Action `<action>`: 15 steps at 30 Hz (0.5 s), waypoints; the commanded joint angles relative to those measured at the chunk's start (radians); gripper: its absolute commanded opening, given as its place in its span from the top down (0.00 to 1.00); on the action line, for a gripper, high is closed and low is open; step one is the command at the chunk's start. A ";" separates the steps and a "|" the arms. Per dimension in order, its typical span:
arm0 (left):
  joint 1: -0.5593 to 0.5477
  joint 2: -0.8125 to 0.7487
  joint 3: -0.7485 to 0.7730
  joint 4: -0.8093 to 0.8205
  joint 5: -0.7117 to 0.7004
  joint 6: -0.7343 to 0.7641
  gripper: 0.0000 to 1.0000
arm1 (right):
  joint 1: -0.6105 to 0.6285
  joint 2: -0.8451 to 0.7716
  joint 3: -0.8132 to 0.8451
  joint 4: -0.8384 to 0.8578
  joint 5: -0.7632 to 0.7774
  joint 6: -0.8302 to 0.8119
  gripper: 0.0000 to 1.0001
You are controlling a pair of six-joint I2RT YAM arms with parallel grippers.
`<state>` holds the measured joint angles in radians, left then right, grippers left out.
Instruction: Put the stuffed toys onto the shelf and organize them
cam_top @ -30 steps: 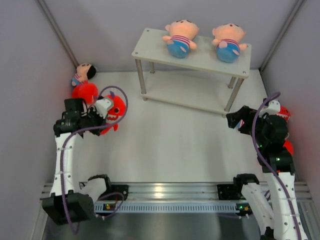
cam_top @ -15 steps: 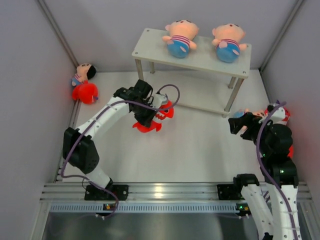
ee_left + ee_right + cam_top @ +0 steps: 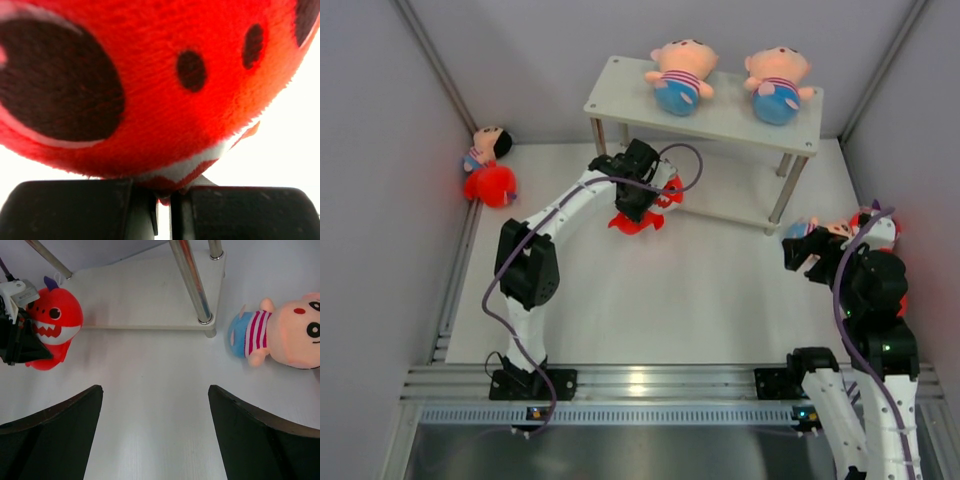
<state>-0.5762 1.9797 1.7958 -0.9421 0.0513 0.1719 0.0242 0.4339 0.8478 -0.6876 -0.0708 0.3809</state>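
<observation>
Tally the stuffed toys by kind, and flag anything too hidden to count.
Dolls: 4, two on the shelf at and, one by the left wall at, one near the right arm at.
Red sharks: 2, one in the left gripper, one by the left wall.
Red plush behind the right arm: too hidden to count.
Total: 6 sure.

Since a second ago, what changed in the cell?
Left end effector, shut on the red shark, carried it from near the left wall forward and right to the shelf's lower front edge. No new grasp or release. Right end effector, open, shifted slightly. Unchanged: both dolls atop the shelf, the doll and red plush by the left wall.
</observation>
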 commanded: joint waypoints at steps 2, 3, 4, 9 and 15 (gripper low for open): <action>-0.004 0.039 0.115 0.068 -0.074 -0.041 1.00 | 0.011 -0.009 0.054 -0.012 0.017 -0.020 0.12; -0.005 0.047 0.125 0.069 -0.077 -0.041 1.00 | 0.011 -0.009 0.054 -0.012 0.013 -0.019 0.12; -0.004 0.053 0.131 0.069 -0.080 -0.041 1.00 | 0.011 -0.011 0.054 -0.013 0.012 -0.019 0.12; -0.005 0.050 0.108 0.068 -0.056 -0.052 1.00 | 0.011 -0.023 0.050 -0.018 -0.015 -0.033 0.13; -0.004 -0.094 -0.021 0.069 0.162 -0.155 1.00 | 0.011 -0.070 -0.090 0.138 -0.361 0.056 0.21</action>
<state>-0.5777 2.0041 1.8122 -0.8917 0.0933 0.0963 0.0242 0.3904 0.8200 -0.6567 -0.2096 0.3721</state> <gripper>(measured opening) 0.082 0.807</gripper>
